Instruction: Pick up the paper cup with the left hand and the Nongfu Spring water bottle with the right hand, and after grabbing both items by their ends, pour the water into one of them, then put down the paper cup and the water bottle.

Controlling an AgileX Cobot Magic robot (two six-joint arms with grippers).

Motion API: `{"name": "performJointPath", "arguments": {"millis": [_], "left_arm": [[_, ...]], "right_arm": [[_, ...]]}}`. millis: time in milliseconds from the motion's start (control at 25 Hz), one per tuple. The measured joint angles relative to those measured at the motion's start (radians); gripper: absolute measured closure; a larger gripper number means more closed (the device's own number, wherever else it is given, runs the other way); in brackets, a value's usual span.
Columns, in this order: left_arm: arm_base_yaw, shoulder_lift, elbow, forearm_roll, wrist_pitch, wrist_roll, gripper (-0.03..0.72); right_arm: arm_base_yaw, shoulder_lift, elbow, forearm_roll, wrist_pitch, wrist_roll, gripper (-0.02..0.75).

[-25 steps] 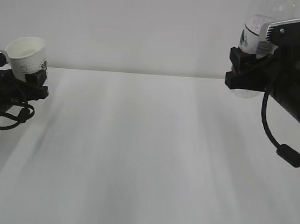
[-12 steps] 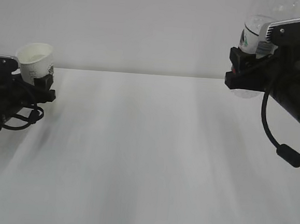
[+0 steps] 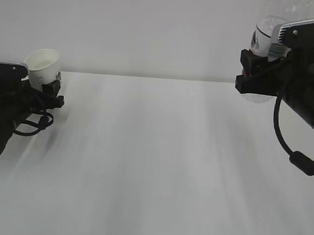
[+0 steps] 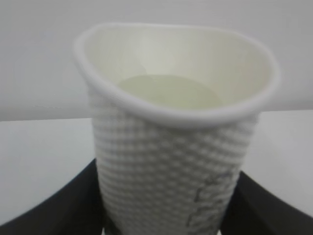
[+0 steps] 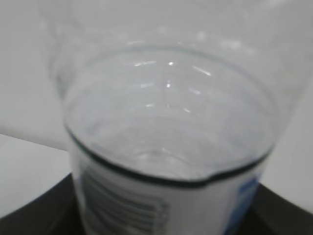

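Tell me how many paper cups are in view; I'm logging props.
1. The paper cup sits in the left gripper at the table's left edge, above the surface. None shows elsewhere; the arms could hide something.

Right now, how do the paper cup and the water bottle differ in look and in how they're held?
The paper cup is opaque white with a dimpled wall; the water bottle is clear plastic with a printed label. The cup sits low, near the table, in the left pincer; the bottle hangs well above it in the right pincer. The cup tilts slightly; the bottle's top leaves the frame. Both are gripped near their bases.
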State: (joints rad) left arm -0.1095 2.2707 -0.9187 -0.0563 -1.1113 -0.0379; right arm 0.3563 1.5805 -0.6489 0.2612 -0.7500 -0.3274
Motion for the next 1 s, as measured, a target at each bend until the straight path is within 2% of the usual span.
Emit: {"name": "performJointPath", "arguments": {"millis": [600,720,840,1000], "left_arm": [[0.0,0.067,-0.06,-0.01,-0.052,0.0,0.233],[0.0,0.067,-0.061,-0.01,-0.051,0.0,0.176],[0.0,0.069,-0.061,-0.01,-0.049,0.0,0.062],[0.0,0.069,-0.061,-0.01,-0.045,0.0,0.015]], "right_arm": [[0.0,0.0,0.0,0.0,0.0,0.0,0.262],[0.0,0.0,0.0,0.0,0.0,0.0,0.262],[0.0,0.0,0.0,0.0,0.0,0.0,0.262],[0.0,0.0,0.0,-0.004,0.0,0.0,0.262]]}}
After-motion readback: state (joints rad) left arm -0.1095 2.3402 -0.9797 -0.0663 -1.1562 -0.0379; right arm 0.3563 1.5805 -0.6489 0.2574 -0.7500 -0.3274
